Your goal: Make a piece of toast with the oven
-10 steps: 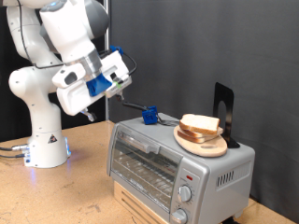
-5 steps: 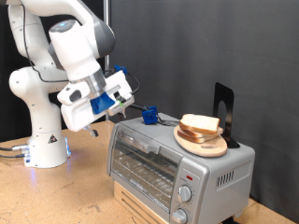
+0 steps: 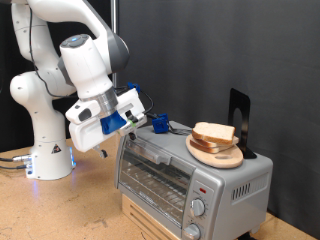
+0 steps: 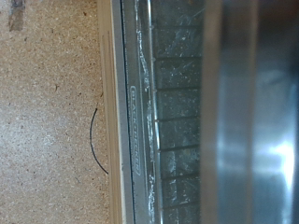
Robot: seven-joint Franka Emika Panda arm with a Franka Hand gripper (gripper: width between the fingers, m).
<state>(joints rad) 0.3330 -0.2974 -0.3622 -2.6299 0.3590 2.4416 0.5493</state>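
At the exterior view's left stands the white Franka arm [image 3: 45, 90], its base on the speckled wooden tabletop [image 3: 60, 210] in front of a black curtain [image 3: 230, 50]. The arm bends over so that its white-and-blue two-finger gripper [image 3: 103, 143] hangs low, just beside the left end of the small boxy silver-grey toaster oven [image 3: 190, 175]; its fingers stand wide apart. Nothing shows between them.

The oven's glass-front door [image 3: 150, 172] is closed, with the wire rack visible behind it. It sits on a pale wooden block [image 3: 150, 220]. On the oven's top, near its left rear, lies a small blue object [image 3: 158, 123]. Farther right, a round wooden board [image 3: 215, 152] rests on the top, and on it lie pale bread slices, the piece of toast [image 3: 213, 133] uppermost, well apart from the gripper. Behind the board stands a black upright piece [image 3: 238, 120]. Two round knobs [image 3: 197, 211] sit on the oven's right front panel.

The wrist view shows the oven's glass door [image 4: 177, 112] close up, the tabletop [image 4: 47, 121] and a thin dark cable [image 4: 94, 140] lying on it.
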